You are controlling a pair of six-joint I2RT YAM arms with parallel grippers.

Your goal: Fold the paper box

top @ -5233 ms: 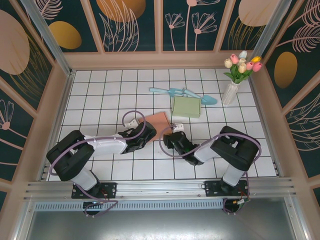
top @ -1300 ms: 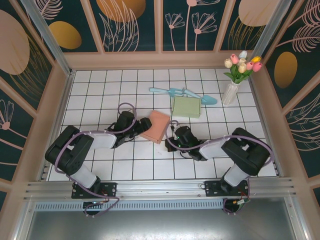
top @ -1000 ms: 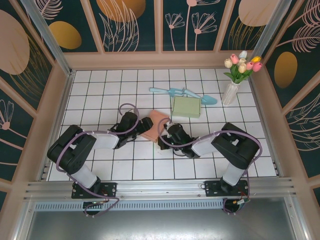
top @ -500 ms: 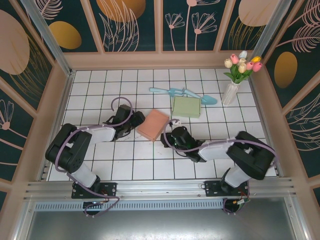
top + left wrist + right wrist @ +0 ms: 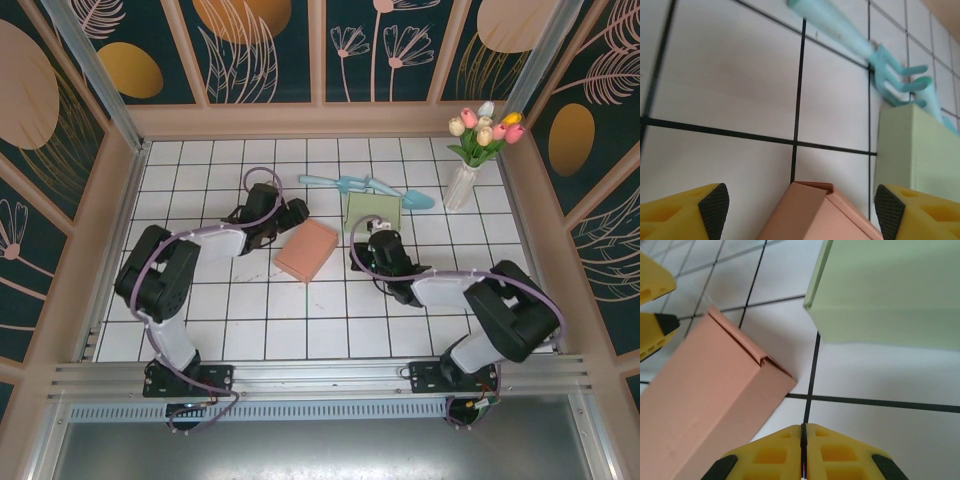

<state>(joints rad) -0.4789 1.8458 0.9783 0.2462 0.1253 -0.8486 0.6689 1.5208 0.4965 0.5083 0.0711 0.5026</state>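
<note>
The paper box (image 5: 306,250) is a salmon carton lying closed and flat on the tiled table. My left gripper (image 5: 295,214) hovers at its far left corner. In the left wrist view this gripper (image 5: 801,210) is open, and the box's corner (image 5: 812,212) shows low between the black pads (image 5: 714,206) without touching them. My right gripper (image 5: 374,234) sits just right of the box, near the green box. In the right wrist view it (image 5: 802,450) is shut, yellow fingers pressed together on nothing, with the paper box (image 5: 705,390) apart at the left.
A pale green box (image 5: 373,213) stands just beyond the right gripper. Behind it lie a teal hand rake (image 5: 335,183) and a trowel (image 5: 405,195). A vase of tulips (image 5: 462,183) stands at the far right. Frame walls enclose the table.
Both grippers have drawn back from the paper box: the left swung to its far left corner, the right moved right toward the green box. The box now lies uncovered.
</note>
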